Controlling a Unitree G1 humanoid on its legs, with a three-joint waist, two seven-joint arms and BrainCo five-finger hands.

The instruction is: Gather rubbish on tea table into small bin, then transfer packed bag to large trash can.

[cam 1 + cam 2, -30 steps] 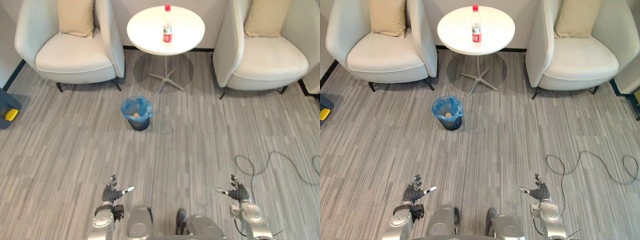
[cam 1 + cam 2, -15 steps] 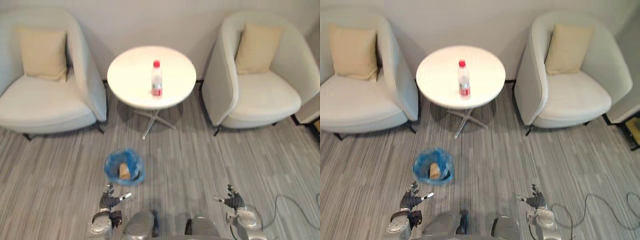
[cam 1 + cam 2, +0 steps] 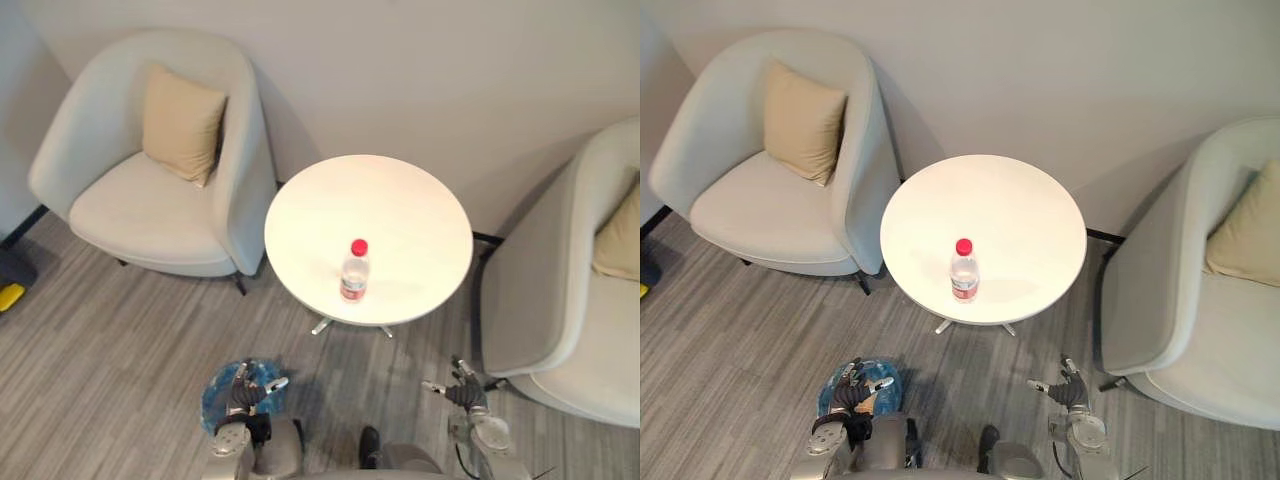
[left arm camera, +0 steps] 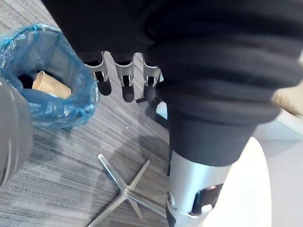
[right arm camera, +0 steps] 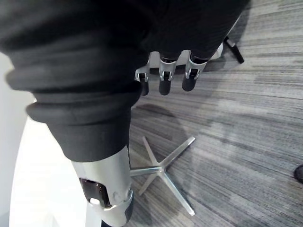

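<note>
White tea table (image 3: 300, 195) sits close now (robot has stepped in); bottle (image 3: 353, 272) stands upright toward its six o'clock; blue-lined bin (image 4: 66, 106) at seven o'clock; left hand (image 3: 243, 392) and right hand (image 3: 463, 392) loose, empty; bottle looks reachable.

A cream armchair (image 3: 140, 212) with a tan cushion (image 3: 182, 125) stands at ten o'clock, and a second armchair (image 3: 548, 300) at three o'clock.

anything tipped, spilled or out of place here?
Nothing stands out. The bottle stands upright on the round table, with no spill around it. The small bin sits upright on the floor, its blue bag in place and a brown paper cup lying inside. The left hand and right hand are open and empty.
</note>
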